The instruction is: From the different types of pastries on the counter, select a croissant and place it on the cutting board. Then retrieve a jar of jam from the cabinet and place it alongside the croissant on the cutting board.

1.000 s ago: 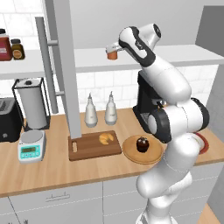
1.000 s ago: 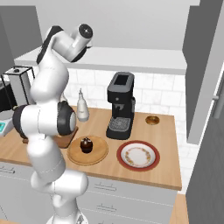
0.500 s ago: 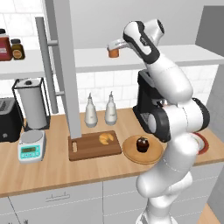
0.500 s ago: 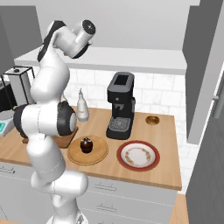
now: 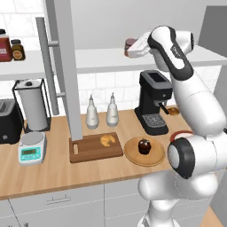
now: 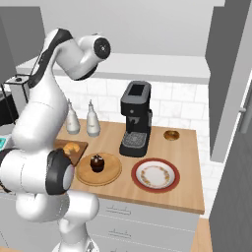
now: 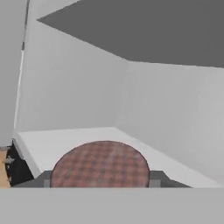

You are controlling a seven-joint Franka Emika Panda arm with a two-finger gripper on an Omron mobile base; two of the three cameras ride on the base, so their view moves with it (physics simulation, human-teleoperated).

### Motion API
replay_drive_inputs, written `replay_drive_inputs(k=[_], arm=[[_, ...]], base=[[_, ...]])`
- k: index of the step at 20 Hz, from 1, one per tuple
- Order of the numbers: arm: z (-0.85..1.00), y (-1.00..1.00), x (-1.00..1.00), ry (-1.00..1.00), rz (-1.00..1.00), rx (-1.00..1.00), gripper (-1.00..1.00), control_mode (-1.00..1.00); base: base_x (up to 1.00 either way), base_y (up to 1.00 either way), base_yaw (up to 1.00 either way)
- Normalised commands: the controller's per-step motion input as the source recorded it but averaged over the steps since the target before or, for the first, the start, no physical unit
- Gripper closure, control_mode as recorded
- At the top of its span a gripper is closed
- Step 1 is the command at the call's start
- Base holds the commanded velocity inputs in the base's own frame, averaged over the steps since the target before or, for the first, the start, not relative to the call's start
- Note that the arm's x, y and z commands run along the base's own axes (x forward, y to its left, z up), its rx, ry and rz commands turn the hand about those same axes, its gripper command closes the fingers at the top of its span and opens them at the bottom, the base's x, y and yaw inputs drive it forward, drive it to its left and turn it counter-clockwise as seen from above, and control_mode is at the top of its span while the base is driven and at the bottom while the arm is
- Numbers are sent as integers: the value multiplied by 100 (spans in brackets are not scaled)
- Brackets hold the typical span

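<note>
Item: jar of jam [image 5: 130,44], lifted off the cabinet [image 5: 106,57] shelf. Gripper [image 7: 100,183] was clamped on it, a finger [image 7: 158,178] at either side below the lid. Judged rigid, light, smooth-walled and likely breakable; best held across the body under the lid. Croissant [image 5: 107,140] lay on the cutting board [image 5: 95,148], left of the coffee machine. Jar body cut off in the hand view; fingertip contact hard to make out.

1. A round reddish-brown checkered jar lid [image 7: 100,164] sits low in the picture.
2. Dark gripper fingertips [image 7: 157,177] flank it, touching both sides.
3. It is held above a white cabinet shelf [image 7: 65,138].
</note>
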Motion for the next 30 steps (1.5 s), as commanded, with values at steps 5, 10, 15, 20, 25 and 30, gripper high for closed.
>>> replay_drive_inputs(k=[5, 10, 15, 20, 25, 30], arm=[[58, -8, -100, -17, 0, 0, 100, -100], [38, -2, -100, -1, 0, 0, 100, -100], [-12, -18, -100, 0, 0, 0, 100, -100], [-32, -16, -93, 1, 0, 0, 100, -100], [-75, 0, -58, 4, 0, 0, 100, -100], [-94, 4, -39, 10, 0, -1, 100, -100]], base=[[0, 0, 0], [0, 0, 0], [0, 0, 0], [0, 0, 0], [0, 0, 0], [0, 0, 0]])
